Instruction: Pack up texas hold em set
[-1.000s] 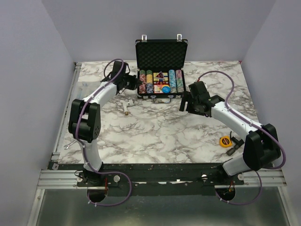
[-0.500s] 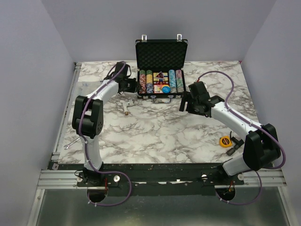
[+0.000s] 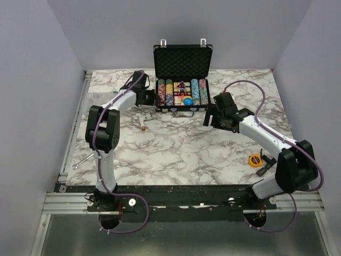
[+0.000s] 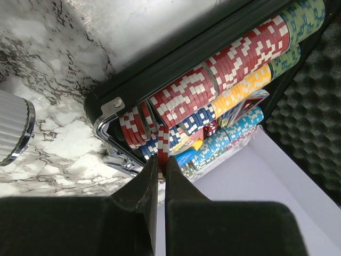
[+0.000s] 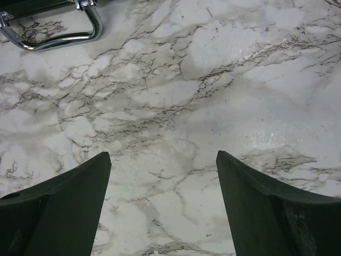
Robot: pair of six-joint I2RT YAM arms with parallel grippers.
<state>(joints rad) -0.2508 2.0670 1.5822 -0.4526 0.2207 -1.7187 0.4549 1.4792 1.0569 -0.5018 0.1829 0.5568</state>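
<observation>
The black briefcase stands open at the back of the table, its foam-lined lid upright. Rows of multicoloured chips fill its base, with a blue disc near the front. My left gripper is at the case's left edge. In the left wrist view it is shut on one red-and-white chip, held edge-on beside the red chip row. My right gripper is open and empty over bare marble, right of the case; its fingers frame the table, with the case's chrome handle beyond.
A small white plastic object lies left of the case front. A yellow-and-black tape measure sits near the right arm's base. Purple walls enclose the marble table. A ribbed silver part shows at the left of the left wrist view.
The left arm has swung its elbow rightward, lowering the gripper a little at the case's left edge. The right arm has not moved.
</observation>
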